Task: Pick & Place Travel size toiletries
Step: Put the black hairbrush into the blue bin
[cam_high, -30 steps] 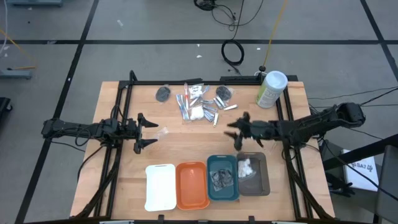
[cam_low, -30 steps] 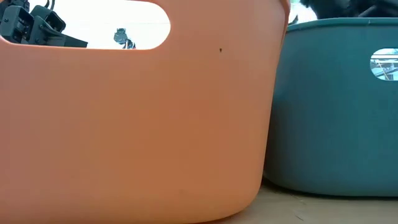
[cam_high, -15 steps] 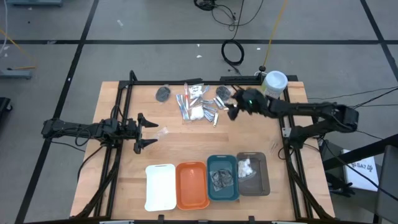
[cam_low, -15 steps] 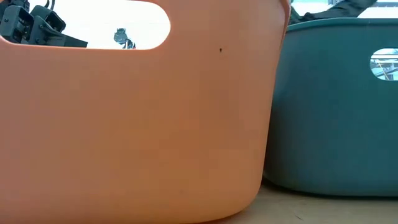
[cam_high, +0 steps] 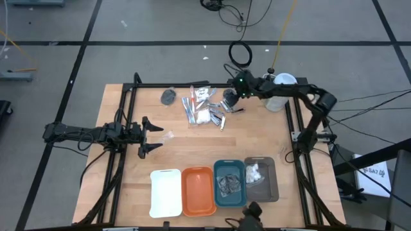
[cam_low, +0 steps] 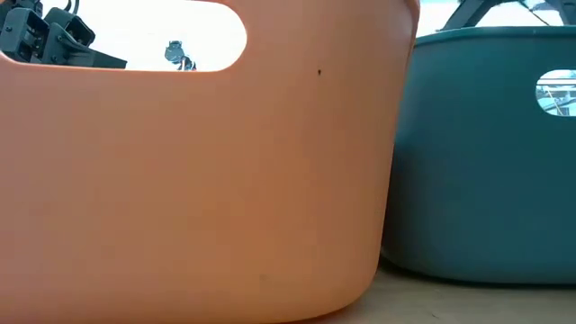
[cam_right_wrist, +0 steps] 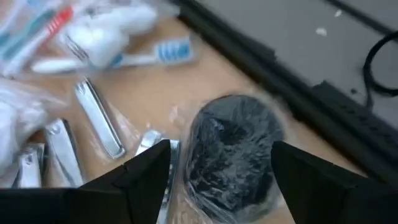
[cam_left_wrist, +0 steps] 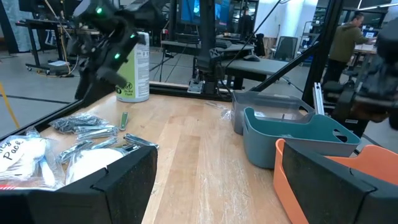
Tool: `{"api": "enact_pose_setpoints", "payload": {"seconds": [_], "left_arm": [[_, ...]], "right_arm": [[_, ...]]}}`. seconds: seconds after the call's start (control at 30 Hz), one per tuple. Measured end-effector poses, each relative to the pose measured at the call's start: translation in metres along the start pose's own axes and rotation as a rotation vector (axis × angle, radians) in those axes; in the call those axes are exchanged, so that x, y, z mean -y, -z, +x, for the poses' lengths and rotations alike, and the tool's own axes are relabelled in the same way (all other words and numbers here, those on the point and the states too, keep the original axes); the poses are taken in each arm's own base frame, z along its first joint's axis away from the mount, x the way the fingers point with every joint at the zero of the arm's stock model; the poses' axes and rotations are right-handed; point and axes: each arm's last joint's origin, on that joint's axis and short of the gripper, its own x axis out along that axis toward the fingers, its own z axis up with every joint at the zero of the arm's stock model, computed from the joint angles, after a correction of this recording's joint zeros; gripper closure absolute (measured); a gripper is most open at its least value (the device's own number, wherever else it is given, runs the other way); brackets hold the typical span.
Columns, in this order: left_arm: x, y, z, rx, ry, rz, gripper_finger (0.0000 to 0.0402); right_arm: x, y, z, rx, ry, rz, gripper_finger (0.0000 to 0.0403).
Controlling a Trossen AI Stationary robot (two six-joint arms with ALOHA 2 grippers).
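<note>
The small toiletries lie in a loose pile [cam_high: 204, 108] at the far side of the wooden table [cam_high: 192, 151], near its back edge. In the pile there are toothbrushes in clear wrap [cam_high: 190, 106] with red and blue parts, white cotton pads [cam_high: 203, 116], some silver nail clippers [cam_high: 218, 117] and a dark round bundle in clear plastic [cam_high: 230, 97]. A second dark bundle [cam_high: 168, 96] lies alone, a little apart on the left of the pile. The right gripper [cam_high: 235, 92] hangs just above the dark bundle at the right end of the pile; in the right wrist view its two fingers [cam_right_wrist: 144, 173] stand wide apart, one on each side of this bundle [cam_right_wrist: 231, 149], and they hold nothing. In that view the nail clippers [cam_right_wrist: 98, 126] lie just beside the bundle. Behind the right arm stands a pale green canister with a white lid [cam_high: 280, 92], at the back right corner of the table. At the near edge four trays stand in a row, touching each other: a white tray [cam_high: 166, 192], an orange tray [cam_high: 198, 190], a teal tray [cam_high: 229, 183] with dark bundles inside, and a grey tray [cam_high: 261, 179] with white pads inside. The left gripper [cam_high: 146, 137] waits over the left side of the table, well apart from the pile, with its fingers wide open and empty.
</note>
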Motion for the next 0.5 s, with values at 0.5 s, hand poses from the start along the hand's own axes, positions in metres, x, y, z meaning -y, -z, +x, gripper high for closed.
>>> {"api": "enact_pose_setpoints", "payload": {"seconds": [0.5], "left_arm": [[0.0,0.0,0.0,0.0,0.0,0.0,0.0062]], "right_arm": [[0.001,0.02,0.032,-0.113,0.044,0.013,0.015]]}}
